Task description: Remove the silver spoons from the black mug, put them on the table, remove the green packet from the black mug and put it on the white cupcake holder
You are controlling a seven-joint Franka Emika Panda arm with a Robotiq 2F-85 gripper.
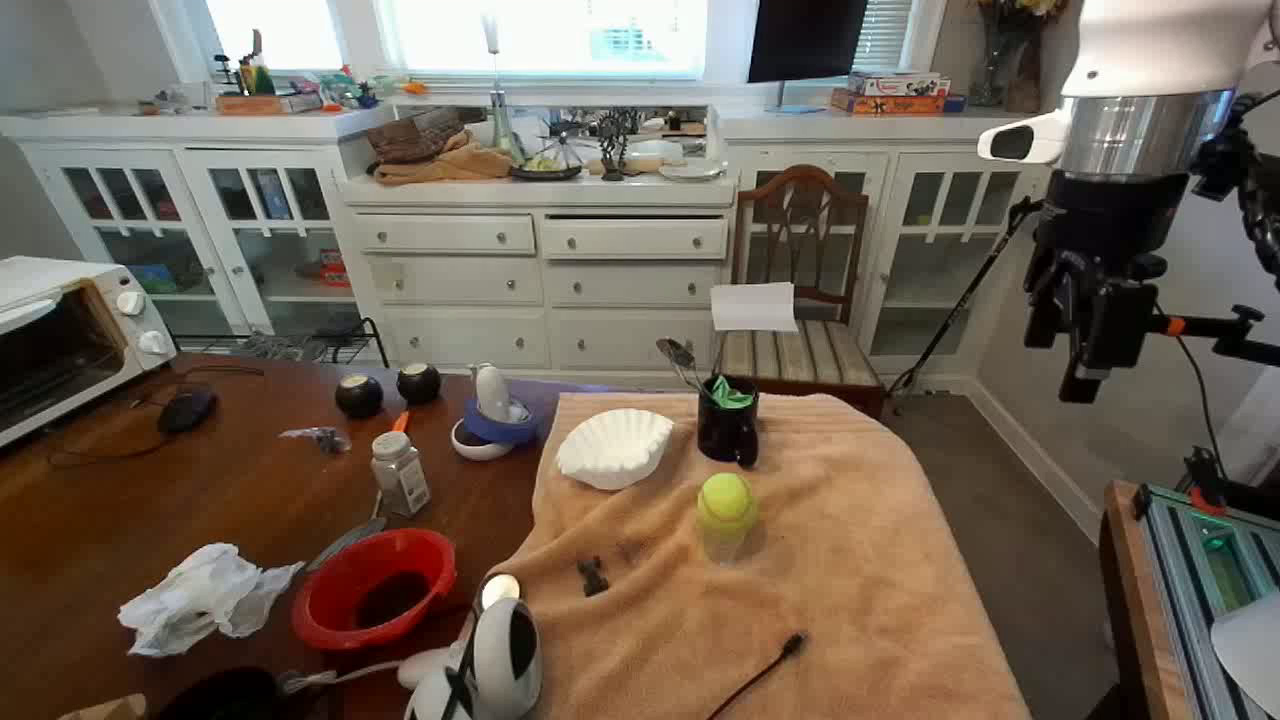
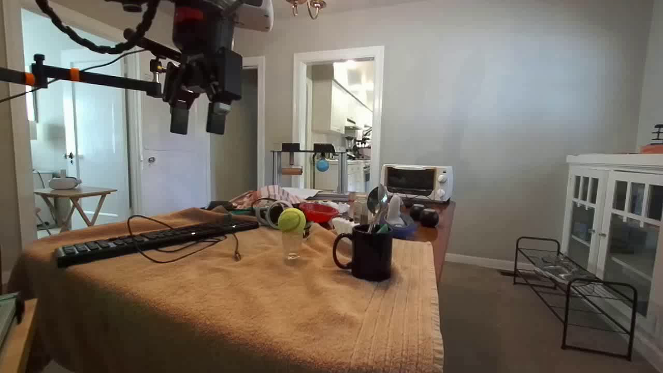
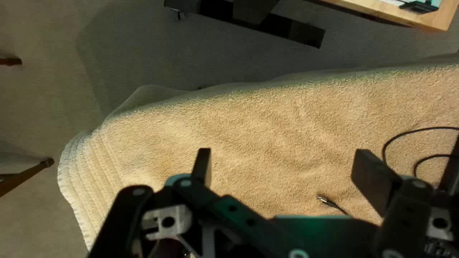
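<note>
Fingers [image 2: 179, 119] hang parted, well above the table edge [image 3: 229, 102].

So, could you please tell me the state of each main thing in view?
Gripper: open, holding nothing.
Mug: upright.
Spoons: leaning in the mug, bowls up.
Packet: in the mug, top showing.
Holder: open side up.
Glass: standing.
Ball: resting on the glass.
Red bowl: open side up.
Towel: spread out, wrinkled.

In an exterior view, camera looks down toward white drawers [image 1: 450, 281]; in an exterior view, low across surface [image 2: 222, 300] toward toaster oven [image 2: 412, 179]; in wrist view, down past tool [image 3: 285, 163] (surface shared by all).
</note>
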